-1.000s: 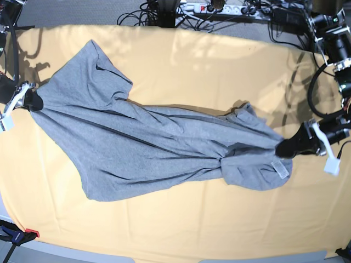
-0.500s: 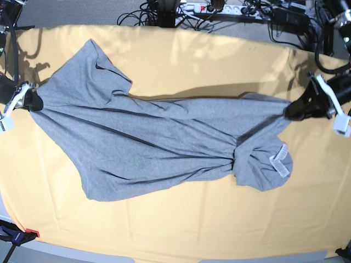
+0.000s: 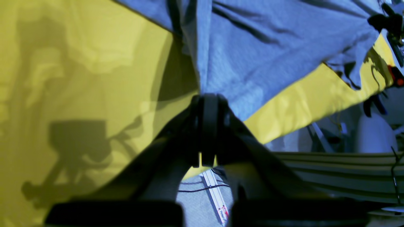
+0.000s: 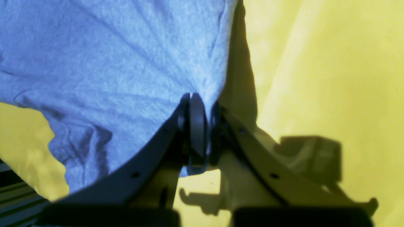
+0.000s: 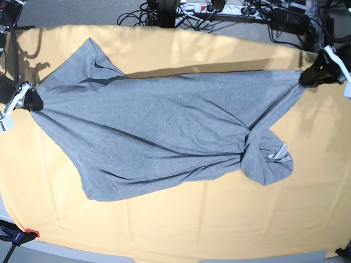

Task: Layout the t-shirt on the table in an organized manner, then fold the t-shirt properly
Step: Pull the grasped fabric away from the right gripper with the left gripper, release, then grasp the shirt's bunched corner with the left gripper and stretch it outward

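Left wrist view: your left gripper [image 3: 206, 104] is clamped tight on a pinch of the grey t-shirt [image 3: 268, 47]. The fabric fans up and away from the jaws, pulled off the table [image 3: 79, 78] right at the pinch. It looks like a hem or sleeve edge, but the angle is too poor to say which.

Right wrist view: same story. Your right gripper [image 4: 197, 126] is squeezed onto a fold of the t-shirt [image 4: 110, 63], with cloth spreading up and to its left and bare table [image 4: 331, 63] off to its right.

Base view: the two grippers sit at opposite ends, the right gripper [image 5: 30, 100] at this view's left and the left gripper [image 5: 313, 75] at its far right, with the t-shirt [image 5: 164, 137] stretched between them across the table [image 5: 192, 230]. You're still in the laying-out step, I'd say. There's a twisted knot of fabric [image 5: 249, 153] below and inward of your left gripper, with a white label [image 5: 281, 153] showing beside it.

Next move probably calls for undoing that twist before any folding: set the cloth down, let go, then regrab near the bunch to spread it flat.
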Robot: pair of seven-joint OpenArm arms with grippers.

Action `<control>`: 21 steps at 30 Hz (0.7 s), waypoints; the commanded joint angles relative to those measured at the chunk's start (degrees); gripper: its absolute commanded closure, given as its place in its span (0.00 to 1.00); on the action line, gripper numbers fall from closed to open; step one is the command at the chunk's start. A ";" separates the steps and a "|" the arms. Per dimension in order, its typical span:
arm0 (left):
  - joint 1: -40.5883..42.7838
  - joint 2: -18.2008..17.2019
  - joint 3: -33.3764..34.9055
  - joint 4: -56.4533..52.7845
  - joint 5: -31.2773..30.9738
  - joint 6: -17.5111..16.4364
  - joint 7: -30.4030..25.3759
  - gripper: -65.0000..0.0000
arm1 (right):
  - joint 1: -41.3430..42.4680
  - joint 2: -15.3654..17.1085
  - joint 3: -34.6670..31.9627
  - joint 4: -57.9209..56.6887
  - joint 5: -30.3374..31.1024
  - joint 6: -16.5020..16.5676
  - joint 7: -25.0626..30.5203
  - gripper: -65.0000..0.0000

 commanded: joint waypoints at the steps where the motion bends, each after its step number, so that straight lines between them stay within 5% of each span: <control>1: -0.11 -1.14 -0.76 0.76 0.94 0.00 -1.01 1.00 | 0.70 1.49 0.59 0.98 0.79 0.30 1.03 1.00; 5: -0.13 -1.16 -0.79 0.76 5.40 1.09 -1.01 0.96 | 0.68 1.49 0.59 0.98 0.76 0.30 0.85 1.00; 8: -0.79 -1.31 -0.81 0.79 5.38 1.73 -1.01 0.43 | 0.70 1.49 0.59 0.98 0.76 0.30 0.85 1.00; 10: -2.19 -1.66 -1.40 0.81 5.40 1.70 -1.01 0.23 | 0.70 1.49 0.59 0.98 0.79 0.30 0.85 1.00; 17: -8.66 -3.93 -8.57 2.82 5.35 1.75 -1.11 0.24 | 0.68 1.49 0.59 0.98 0.76 0.30 -0.07 1.00; 21: -12.57 -4.85 -6.60 3.21 4.11 1.73 -1.07 0.24 | 0.70 1.49 0.59 0.98 0.79 0.30 -0.02 1.00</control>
